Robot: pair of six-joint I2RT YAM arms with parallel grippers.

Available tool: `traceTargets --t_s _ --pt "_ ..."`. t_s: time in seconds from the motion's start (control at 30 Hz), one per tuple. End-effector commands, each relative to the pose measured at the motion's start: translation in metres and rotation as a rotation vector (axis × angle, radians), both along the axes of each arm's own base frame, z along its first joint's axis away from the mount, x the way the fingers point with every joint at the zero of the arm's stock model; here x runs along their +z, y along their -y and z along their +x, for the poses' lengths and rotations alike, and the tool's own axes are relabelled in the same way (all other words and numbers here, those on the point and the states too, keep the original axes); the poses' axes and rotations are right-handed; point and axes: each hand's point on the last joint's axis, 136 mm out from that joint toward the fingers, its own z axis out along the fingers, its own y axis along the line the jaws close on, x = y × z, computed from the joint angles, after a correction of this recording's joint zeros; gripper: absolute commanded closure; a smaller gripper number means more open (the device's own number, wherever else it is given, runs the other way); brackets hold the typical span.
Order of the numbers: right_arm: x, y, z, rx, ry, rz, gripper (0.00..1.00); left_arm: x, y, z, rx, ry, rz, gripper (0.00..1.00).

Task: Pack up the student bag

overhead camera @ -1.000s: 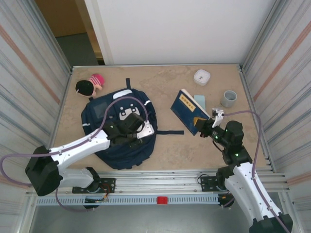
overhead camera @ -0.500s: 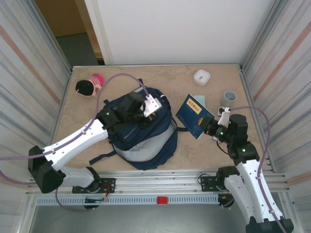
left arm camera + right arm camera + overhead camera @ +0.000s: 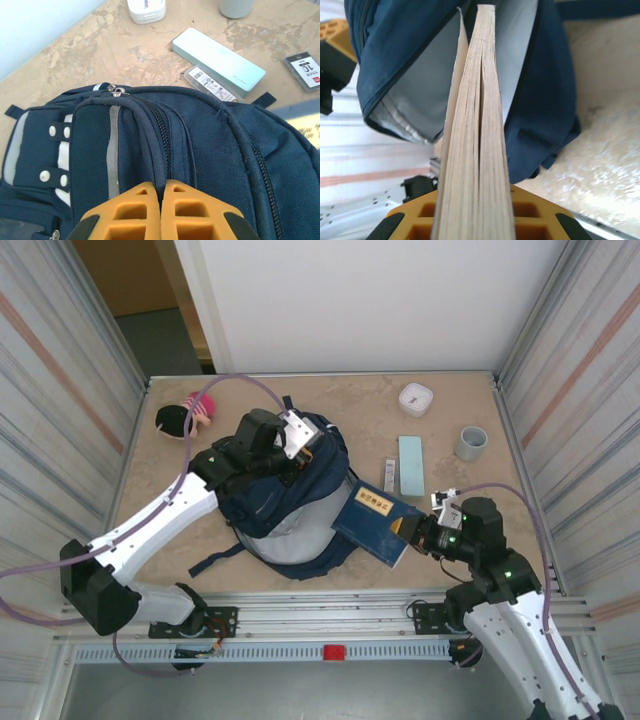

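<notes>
The student bag [image 3: 268, 502], navy blue, stands propped up mid-table with its mouth gaping toward the right, grey lining [image 3: 300, 538] showing. My left gripper [image 3: 300, 444] is shut on the fabric at the bag's top edge [image 3: 155, 150], its yellow fingertips [image 3: 140, 192] pinched together there. My right gripper [image 3: 413, 531] is shut on a blue book [image 3: 374, 523], whose far end sits at the bag's mouth. In the right wrist view the book's page edges [image 3: 477, 140] point into the grey-lined opening [image 3: 420, 95] between the navy walls [image 3: 547, 100].
A mint green case [image 3: 410, 464] and a small barcoded strip [image 3: 389, 475] lie right of the bag. A white box [image 3: 416, 398] and a grey cup [image 3: 470, 443] stand at the back right. A doll with a pink hat [image 3: 186, 416] lies back left. Metal walls flank the table.
My left gripper lifted the bag's top up and back, opening the mouth and baring the grey lining. My right gripper carried the book left and nearer, to the opening.
</notes>
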Motion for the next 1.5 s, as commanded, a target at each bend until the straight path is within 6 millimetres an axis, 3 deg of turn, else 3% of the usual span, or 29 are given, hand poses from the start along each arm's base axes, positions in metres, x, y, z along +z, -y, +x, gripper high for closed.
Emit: traceTargets --t_s 0.0,0.2,0.6,0.97,1.3,1.47 --pt "0.009 -0.021 0.002 0.02 -0.009 0.112 0.99 0.055 0.014 0.011 -0.014 0.101 -0.171 1.0" --pt "0.005 -0.059 0.019 0.014 0.016 0.176 1.0 0.055 0.009 0.015 0.006 0.087 -0.196 1.0" --pt "0.024 -0.113 0.072 -0.144 0.132 0.322 1.0 0.06 0.0 0.018 0.03 0.069 -0.241 1.0" --pt "-0.001 -0.162 0.12 -0.274 0.143 0.283 1.0 0.079 -0.01 0.015 0.027 0.064 -0.34 1.0" --pt "-0.056 -0.207 0.173 -0.409 0.086 0.188 0.95 0.088 -0.014 0.011 0.026 0.069 -0.378 1.0" --pt "-0.09 -0.225 0.185 -0.42 0.021 0.134 0.89 0.085 -0.018 0.012 0.044 0.062 -0.373 1.0"
